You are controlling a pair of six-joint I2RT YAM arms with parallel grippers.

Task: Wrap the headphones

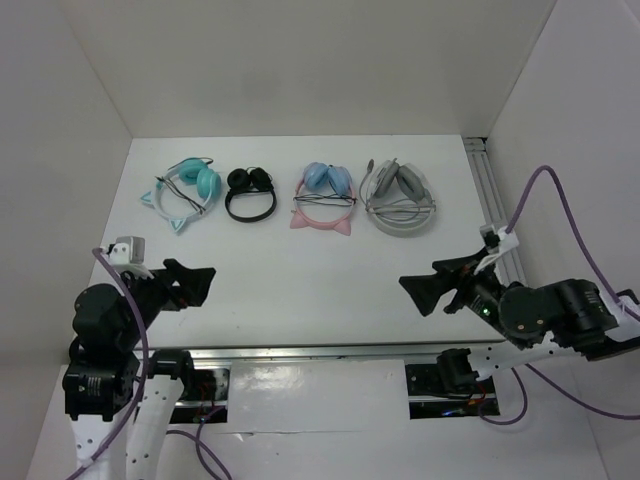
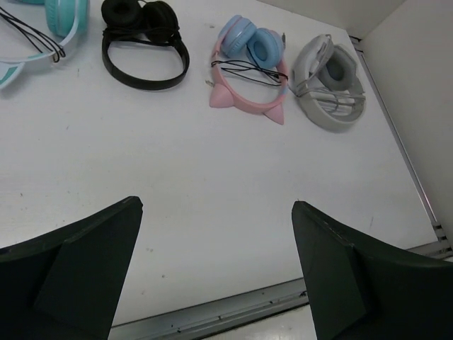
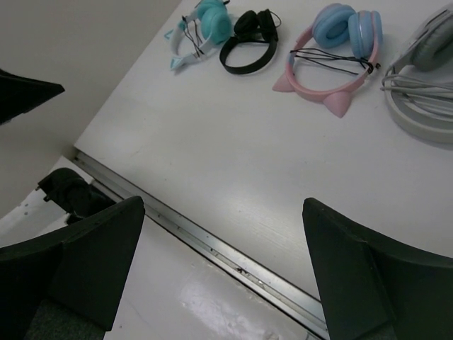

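Headphones [image 1: 205, 182] leftmost in rear row on table [image 1: 300, 270]; then second pair [image 1: 250, 180], third pair [image 1: 328, 182], fourth pair [image 1: 400, 185] rightward.

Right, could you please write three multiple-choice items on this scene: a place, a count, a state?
1. Where in the row are the teal cat-ear headphones? A far left; B far right; C middle.
2. How many headphone pairs lie on the table? A two; B four; C six.
3. The left gripper is: A shut on a cable; B shut on a headband; C open, empty.
Answers: A, leftmost in the row; B, four lie side by side; C, fingers apart, nothing between.
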